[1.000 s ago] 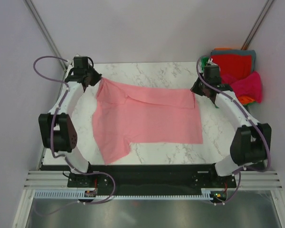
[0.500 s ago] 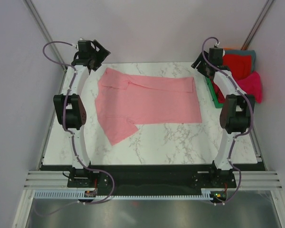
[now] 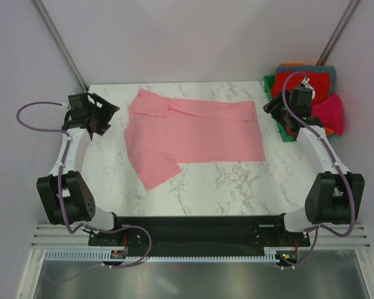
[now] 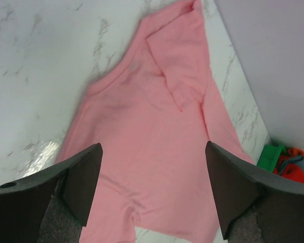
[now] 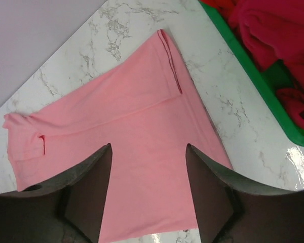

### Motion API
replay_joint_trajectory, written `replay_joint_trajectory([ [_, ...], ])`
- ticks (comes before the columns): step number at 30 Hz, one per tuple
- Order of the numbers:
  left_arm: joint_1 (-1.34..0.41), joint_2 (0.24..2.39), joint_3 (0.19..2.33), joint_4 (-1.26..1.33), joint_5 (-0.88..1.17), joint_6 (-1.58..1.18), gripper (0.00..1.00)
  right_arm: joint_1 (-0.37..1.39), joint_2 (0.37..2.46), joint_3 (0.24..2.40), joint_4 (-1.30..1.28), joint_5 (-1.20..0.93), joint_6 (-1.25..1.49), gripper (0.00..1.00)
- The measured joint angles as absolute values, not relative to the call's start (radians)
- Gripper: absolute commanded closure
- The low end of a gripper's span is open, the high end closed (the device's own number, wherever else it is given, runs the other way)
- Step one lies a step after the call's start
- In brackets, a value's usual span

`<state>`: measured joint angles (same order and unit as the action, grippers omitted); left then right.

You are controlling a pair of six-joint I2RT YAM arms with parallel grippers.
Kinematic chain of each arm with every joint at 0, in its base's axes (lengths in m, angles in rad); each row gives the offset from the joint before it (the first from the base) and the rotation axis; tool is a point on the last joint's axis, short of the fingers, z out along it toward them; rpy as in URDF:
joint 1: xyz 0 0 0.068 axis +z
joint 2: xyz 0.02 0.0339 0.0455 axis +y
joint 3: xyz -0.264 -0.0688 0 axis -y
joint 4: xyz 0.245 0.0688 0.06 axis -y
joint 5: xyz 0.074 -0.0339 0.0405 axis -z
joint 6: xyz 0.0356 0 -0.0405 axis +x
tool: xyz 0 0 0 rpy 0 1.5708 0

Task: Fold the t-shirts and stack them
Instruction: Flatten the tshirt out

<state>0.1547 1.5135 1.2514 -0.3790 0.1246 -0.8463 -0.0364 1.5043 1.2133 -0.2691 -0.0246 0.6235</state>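
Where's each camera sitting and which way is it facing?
Top external: above and behind the robot, looking down at the table; left arm, right arm, left end effector, right end effector show.
Left wrist: on the left arm, looking past its open fingers at the pink t-shirt's neckline.
Right wrist: on the right arm, looking past its fingers at the hem and green bin.
Shared: all three show the t-shirt.

Left hand (image 3: 98,112) and right hand (image 3: 275,113) both spread wide, gripping nothing; arms bowed outward, hands pointing inward.
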Motion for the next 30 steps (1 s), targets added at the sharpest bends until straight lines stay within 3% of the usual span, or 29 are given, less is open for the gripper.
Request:
replay_joint_trajectory([
  [2, 0.183, 1.432, 1.134, -0.376, 0.143, -0.846, 0.10, -0.060, 1.438, 1.133, -0.271, -0.020, 0.656, 0.43],
  [7, 0.161, 1.243, 0.939, -0.402, 0.200, -0.842, 0.08, -0.102, 1.346, 0.959, -0.284, -0.009, 0.705, 0.50],
  [14, 0.162, 1.009, 0.746, -0.395, 0.227, -0.831, 0.10, -0.100, 1.304, 0.786, -0.266, -0.059, 0.709, 0.52],
  [21, 0.155, 0.972, 0.568, -0.416, 0.260, -0.816, 0.12, -0.091, 1.302, 0.657, -0.209, -0.061, 0.714, 0.54],
  [30, 0.097, 0.900, 0.456, -0.414, 0.233, -0.816, 0.11, -0.036, 1.430, 0.647, -0.123, -0.043, 0.744, 0.54],
])
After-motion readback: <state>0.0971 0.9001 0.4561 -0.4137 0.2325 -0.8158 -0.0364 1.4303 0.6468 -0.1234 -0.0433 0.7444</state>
